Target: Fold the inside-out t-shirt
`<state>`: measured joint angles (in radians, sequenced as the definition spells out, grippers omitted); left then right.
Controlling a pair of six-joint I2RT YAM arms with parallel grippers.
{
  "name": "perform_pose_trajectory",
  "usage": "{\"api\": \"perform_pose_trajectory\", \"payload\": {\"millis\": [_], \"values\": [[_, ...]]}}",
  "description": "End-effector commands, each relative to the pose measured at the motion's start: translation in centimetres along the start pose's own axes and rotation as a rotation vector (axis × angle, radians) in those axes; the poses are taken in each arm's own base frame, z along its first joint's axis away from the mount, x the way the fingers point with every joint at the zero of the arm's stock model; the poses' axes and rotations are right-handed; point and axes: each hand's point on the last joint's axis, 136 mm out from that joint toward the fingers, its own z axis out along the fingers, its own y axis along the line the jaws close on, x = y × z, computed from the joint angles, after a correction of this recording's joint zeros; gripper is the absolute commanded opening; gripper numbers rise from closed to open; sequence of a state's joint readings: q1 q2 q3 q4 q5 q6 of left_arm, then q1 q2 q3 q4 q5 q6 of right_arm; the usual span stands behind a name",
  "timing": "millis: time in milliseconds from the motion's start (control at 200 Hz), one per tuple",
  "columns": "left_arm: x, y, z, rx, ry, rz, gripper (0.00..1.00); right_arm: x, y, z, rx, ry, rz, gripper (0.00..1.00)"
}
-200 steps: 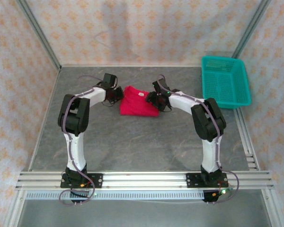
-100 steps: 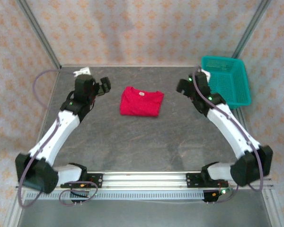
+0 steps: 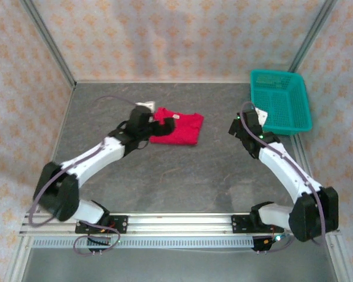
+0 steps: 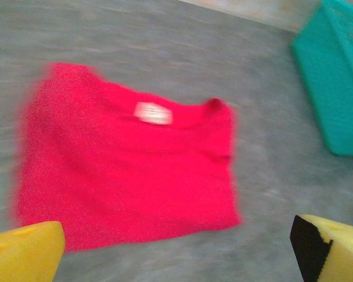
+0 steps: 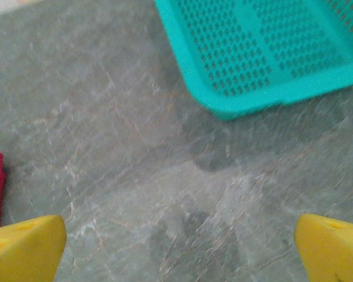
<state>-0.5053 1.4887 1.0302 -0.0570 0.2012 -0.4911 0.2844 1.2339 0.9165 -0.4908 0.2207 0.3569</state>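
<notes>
Lying flat well left of the teal plastic basket (image 3: pixel 279 103), the bright red cloth t-shirt (image 3: pixel 179 130) is looking soft, light, best pinched at an edge, while the left pincer (image 4: pixel 176 251) and right pincer (image 5: pixel 179 247) are gaping wide, empty.

Soft matt red cloth t-shirt (image 4: pixel 129 176) – perforated teal plastic basket (image 5: pixel 265 97) – veined, smooth grey stone-look tabletop (image 5: pixel 165 194)

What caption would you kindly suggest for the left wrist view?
Open left gripper facing the folded red t-shirt, teal basket nearby.
</notes>
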Motion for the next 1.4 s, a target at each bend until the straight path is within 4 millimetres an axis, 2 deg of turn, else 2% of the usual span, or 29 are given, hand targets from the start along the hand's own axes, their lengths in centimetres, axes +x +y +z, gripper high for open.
{"api": "perform_pose_trajectory", "payload": {"millis": [0,80,195,210,275,360,480,701,826,891,961,1026,1141,1206,1251,1286,1351,1376,1396], "values": [[1.3,-2.8,4.6,0.098,0.093,-0.099,1.0,0.8,0.7,0.3,-0.019,0.077,0.029,0.99],[2.3,-2.5,7.5,0.086,0.137,-0.141,1.0,0.8,1.1,0.3,-0.027,0.09,0.029,0.99],[2.8,-0.4,10.6,0.021,0.166,-0.156,1.0,1.0,1.3,0.2,-0.044,0.098,0.035,0.99],[3.6,0.5,11.6,0.001,0.189,-0.166,1.0,1.0,1.3,0.2,-0.047,0.099,0.037,0.99],[4.1,3.4,13.5,-0.044,0.213,-0.226,1.0,1.4,1.5,0.3,-0.061,0.107,0.044,0.99],[4.7,7.6,14.8,-0.086,0.249,-0.299,1.0,2.3,1.5,0.5,-0.071,0.131,0.053,0.99],[4.6,14.1,13.9,-0.201,0.277,-0.344,1.0,3.6,1.5,1.1,-0.078,0.167,0.055,0.99],[1.3,25.0,10.0,-0.362,0.248,-0.45,1.0,5.0,1.9,2.3,-0.081,0.216,0.063,0.99],[-0.6,30.5,8.5,-0.43,0.185,-0.546,1.0,5.2,1.9,2.7,-0.062,0.234,0.045,0.99],[-0.9,32.4,8.3,-0.446,0.168,-0.593,1.0,5.2,1.8,2.7,-0.054,0.237,0.034,0.99],[-1.8,32.6,8.8,-0.401,0.151,-0.613,1.0,5.0,1.6,2.6,-0.044,0.23,0.02,0.99],[-2.6,31.8,8.9,-0.385,0.152,-0.589,1.0,4.5,1.4,2.3,-0.041,0.213,0.006,0.99],[-4.9,29.4,7.4,-0.357,0.102,-0.52,1.0,1.8,0.8,1.2,-0.01,0.113,-0.016,0.99],[-6.9,27.4,5.1,-0.364,0.047,-0.437,1.0,-0.3,0.1,0.3,0.026,0.023,-0.015,0.99],[-7.5,26.3,3.5,-0.394,0.02,-0.384,1.0,-1.6,-0.4,-0.2,0.046,-0.039,-0.021,0.99],[-8.7,24.8,1.4,-0.418,-0.023,-0.323,1.0,-2.3,-0.5,-0.5,0.048,-0.084,-0.033,0.99],[-9.5,22.7,-1.8,-0.477,-0.071,-0.215,1.0,-3.3,-0.8,-1.0,0.043,-0.161,-0.047,0.99],[-9.5,22.3,-3.0,-0.513,-0.096,-0.188,1.0,-3.2,-1.1,-0.7,0.055,-0.179,-0.056,0.99],[-9.5,21.9,-3.8,-0.537,-0.115,-0.168,1.0,-3.6,-1.5,-1.2,0.058,-0.217,-0.051,0.99]]}}
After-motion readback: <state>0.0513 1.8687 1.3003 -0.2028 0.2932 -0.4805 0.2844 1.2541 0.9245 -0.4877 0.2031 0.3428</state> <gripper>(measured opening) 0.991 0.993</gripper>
